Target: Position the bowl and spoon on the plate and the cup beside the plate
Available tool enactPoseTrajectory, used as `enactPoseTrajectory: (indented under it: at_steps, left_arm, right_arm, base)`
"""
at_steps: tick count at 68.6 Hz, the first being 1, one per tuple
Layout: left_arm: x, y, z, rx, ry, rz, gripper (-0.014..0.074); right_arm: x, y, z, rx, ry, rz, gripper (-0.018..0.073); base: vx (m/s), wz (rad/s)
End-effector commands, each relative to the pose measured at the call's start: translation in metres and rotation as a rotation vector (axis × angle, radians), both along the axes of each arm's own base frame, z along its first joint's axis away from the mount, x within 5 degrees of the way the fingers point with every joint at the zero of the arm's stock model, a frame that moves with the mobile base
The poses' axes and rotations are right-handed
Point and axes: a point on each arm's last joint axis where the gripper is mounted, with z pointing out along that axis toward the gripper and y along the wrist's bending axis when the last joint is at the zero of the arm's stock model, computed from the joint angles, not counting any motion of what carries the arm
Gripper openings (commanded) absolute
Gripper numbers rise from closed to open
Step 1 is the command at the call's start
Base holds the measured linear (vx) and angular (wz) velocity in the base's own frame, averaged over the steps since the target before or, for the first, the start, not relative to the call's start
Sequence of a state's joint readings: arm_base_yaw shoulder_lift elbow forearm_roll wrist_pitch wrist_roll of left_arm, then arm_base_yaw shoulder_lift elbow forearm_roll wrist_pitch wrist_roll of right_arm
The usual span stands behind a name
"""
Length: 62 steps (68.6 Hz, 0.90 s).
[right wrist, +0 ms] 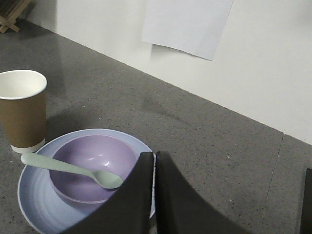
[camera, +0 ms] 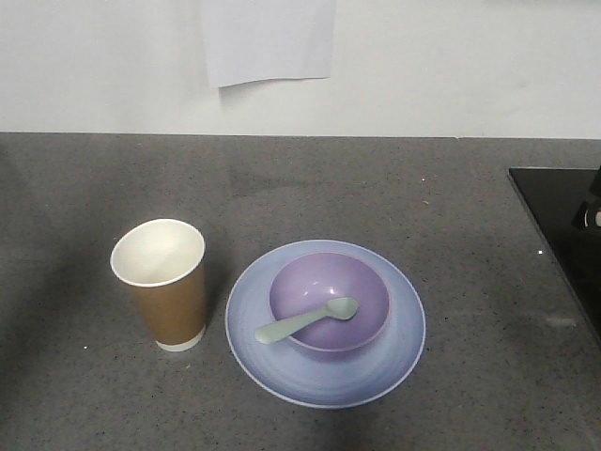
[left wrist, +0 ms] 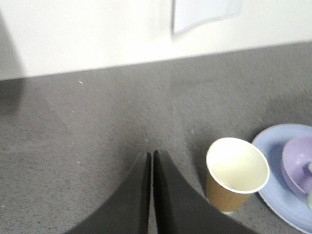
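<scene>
One smooth round bowl (camera: pixel 330 301) sits on ringed flat plate (camera: pixel 325 376).

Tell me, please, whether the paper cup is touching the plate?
Apart. The front view shows a strip of grey counter between the paper cup and the plate's rim.

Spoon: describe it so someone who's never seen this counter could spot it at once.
On the grey counter, find the wide pale blue plate right of the brown paper cup. A purple bowl sits on that plate. The spoon lies in the bowl, scoop inside and handle sticking out over the rim toward the cup; it is the only pale mint, long, thin item there.
</scene>
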<state>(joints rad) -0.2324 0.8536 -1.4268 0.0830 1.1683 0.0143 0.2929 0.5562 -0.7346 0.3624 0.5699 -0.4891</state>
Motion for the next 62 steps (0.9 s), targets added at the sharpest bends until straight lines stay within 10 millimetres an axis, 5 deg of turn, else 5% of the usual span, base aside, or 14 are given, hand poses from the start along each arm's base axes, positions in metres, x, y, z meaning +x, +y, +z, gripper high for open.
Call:
enactPoseTrajectory:
  at_steps: [1,16,27,36,53,62]
  left_arm:
    - [-0.021,0.009,0.006,-0.042,-0.148,0.053,-0.0007]
    - [-0.044,0.016,-0.047,-0.069,-0.136,0.086,-0.0007]
    - [-0.061,0.017,-0.087,-0.092,0.035,0.086,-0.0007]
    - [-0.071,0.020,-0.101,-0.067,0.160,0.105,-0.0007]
    - [-0.056,0.006,-0.096,-0.204,0.004,0.022,-0.0007]
    - [-0.030,-0.001,-0.123,-0.175,-0.153,-0.036,-0.0007]
  right_arm:
    - [0.002,-0.002,0.013,0.043,-0.081,-0.027,-0.0001]
    - [0.002,-0.002,0.013,0.042,-0.081,-0.026,-0.0001]
    - [0.002,-0.002,0.013,0.042,-0.081,-0.026,-0.0001]
    - [0.002,-0.002,0.013,0.042,-0.081,-0.026,-0.0001]
    - [0.002,-0.002,0.013,0.042,-0.081,-0.026,-0.0001]
    - [0.002,-0.002,0.013,0.042,-0.081,-0.026,-0.0001]
  base:
    - [0.00,0.00]
    - [0.00,0.00]
    - [0.00,0.00]
    - [0.00,0.00]
    - [0.00,0.00]
    - [0.00,0.00]
